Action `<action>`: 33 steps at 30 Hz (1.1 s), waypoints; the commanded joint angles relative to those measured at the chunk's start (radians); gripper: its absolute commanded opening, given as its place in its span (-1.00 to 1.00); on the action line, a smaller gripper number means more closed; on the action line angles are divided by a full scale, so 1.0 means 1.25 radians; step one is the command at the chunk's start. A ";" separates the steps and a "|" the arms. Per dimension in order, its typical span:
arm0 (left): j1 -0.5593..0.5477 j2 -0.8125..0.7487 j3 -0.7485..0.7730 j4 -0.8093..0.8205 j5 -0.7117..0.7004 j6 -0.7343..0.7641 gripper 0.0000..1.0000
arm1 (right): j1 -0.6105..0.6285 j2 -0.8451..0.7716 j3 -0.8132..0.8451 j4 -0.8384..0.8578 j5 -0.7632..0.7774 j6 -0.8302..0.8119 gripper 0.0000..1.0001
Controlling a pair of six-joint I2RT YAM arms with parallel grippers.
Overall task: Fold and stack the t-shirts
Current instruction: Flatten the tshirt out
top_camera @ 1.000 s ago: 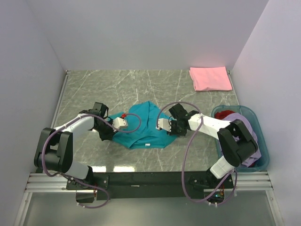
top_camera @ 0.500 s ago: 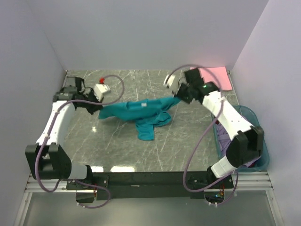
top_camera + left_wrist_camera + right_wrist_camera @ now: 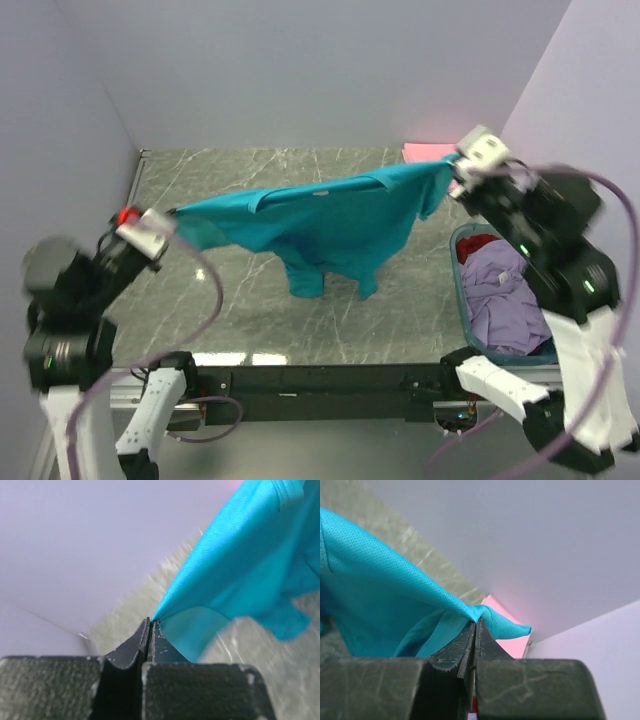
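Now holds the teal t-shirt (image 3: 320, 215) stretched in the air above the table (image 3: 250, 300), no longer crumpled on it. Pinches one corner in the left gripper (image 3: 150, 626), the other in the right gripper (image 3: 476, 621), fingers pressed together on cloth. Seems ready for laying flat and folding

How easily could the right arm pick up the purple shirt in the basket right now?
Probably not yet: the right hand is shut on the raised teal shirt. The purple shirt itself lies uncovered in the basket nearby.
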 commanded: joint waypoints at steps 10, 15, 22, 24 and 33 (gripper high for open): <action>0.003 -0.016 0.184 -0.042 -0.144 -0.100 -0.99 | -0.005 -0.091 -0.006 0.214 0.134 -0.044 -1.00; 0.003 0.044 0.018 -0.017 -0.152 -0.084 -0.99 | -0.002 0.089 -0.038 0.289 0.092 -0.098 -1.00; 0.003 0.181 -0.211 0.115 -0.260 -0.147 -0.99 | 0.026 0.416 -0.041 0.425 0.076 -0.104 -1.00; 0.005 0.261 -0.249 0.170 -0.290 -0.173 -0.99 | 0.053 0.560 0.037 0.455 0.107 -0.091 -0.96; 0.203 0.594 -0.177 0.133 -0.336 -0.292 0.46 | 0.048 0.867 0.532 0.134 0.238 0.075 0.25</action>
